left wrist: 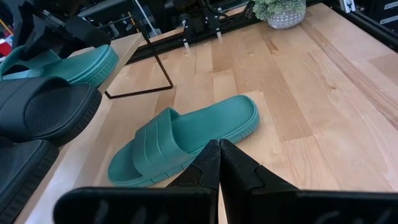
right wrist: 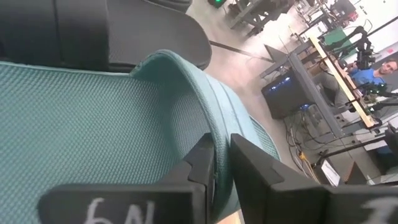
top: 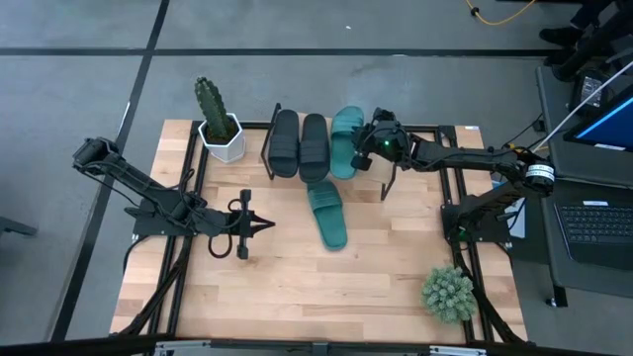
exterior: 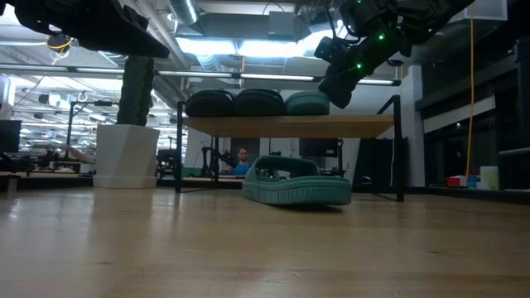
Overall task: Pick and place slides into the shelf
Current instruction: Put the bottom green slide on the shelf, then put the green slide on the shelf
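Observation:
The shelf (exterior: 290,126) stands at the table's far middle on black wire legs. On its board lie two black slides (top: 285,140) (top: 314,140) and, right of them, a teal slide (top: 344,138). My right gripper (top: 366,148) reaches to that teal slide from the right and is shut on it. The second teal slide (top: 328,213) lies sole-down on the table in front of the shelf. My left gripper (top: 265,223) hovers shut to the left of it, pointing at it (left wrist: 180,140) and touching nothing. My right gripper (right wrist: 221,146) pinches the teal slide's strap edge between its two fingers, one finger inside the strap and one outside it. It comes from the table's right, slanting down. The slide (exterior: 308,103) lies on the shelf board next to the black slides.
A cactus in a white pot (top: 218,124) stands left of the shelf, and a spiky green plant in a pot (top: 450,294) stands at the table's near right corner. Bare tabletop lies near and left of the loose teal slide. A person (exterior: 242,157) sits in the room behind.

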Motion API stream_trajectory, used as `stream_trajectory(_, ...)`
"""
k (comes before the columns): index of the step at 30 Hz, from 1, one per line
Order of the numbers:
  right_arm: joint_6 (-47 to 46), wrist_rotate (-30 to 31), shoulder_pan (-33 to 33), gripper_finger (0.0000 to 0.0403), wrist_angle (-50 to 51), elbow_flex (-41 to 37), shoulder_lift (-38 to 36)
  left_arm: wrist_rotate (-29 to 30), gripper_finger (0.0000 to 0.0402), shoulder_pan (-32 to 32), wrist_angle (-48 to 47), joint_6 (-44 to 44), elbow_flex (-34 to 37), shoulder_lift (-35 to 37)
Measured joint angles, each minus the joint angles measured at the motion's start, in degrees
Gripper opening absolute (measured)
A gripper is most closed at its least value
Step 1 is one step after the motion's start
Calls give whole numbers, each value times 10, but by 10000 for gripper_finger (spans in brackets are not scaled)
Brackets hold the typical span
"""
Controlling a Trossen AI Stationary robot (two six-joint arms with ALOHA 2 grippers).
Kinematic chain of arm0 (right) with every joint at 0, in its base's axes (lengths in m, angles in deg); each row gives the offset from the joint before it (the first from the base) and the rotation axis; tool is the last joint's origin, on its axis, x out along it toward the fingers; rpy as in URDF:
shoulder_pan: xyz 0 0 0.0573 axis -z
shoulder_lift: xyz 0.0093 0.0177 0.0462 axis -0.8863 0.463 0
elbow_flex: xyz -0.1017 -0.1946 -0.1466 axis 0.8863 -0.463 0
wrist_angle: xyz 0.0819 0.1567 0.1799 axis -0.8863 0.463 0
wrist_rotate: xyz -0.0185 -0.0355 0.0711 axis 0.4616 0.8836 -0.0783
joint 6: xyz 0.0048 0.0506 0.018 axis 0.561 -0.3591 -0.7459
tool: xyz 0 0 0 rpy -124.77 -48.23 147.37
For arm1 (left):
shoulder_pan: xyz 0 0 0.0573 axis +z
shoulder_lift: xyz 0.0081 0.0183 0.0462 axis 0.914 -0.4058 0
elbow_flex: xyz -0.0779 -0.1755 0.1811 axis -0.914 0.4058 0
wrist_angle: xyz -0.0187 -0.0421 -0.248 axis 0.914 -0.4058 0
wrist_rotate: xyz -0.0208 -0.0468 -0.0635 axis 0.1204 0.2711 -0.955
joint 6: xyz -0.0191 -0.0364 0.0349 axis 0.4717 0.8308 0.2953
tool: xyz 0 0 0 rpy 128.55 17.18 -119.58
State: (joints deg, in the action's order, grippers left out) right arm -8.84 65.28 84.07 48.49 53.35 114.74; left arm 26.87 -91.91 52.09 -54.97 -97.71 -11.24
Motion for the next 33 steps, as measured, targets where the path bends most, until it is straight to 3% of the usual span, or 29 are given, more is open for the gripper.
stream_trajectory(9, 4, -20, 0, 56, -3, 0, 0, 0, 0, 0, 0, 0, 0, 0)
stream_trajectory(22, -5, -41, 0, 152, -7, 0, 0, 0, 0, 0, 0, 0, 0, 0)
stream_trajectory(33, -7, -41, -6, 171, -26, 15, 0, 0, 0, 0, 0, 0, 0, 0)
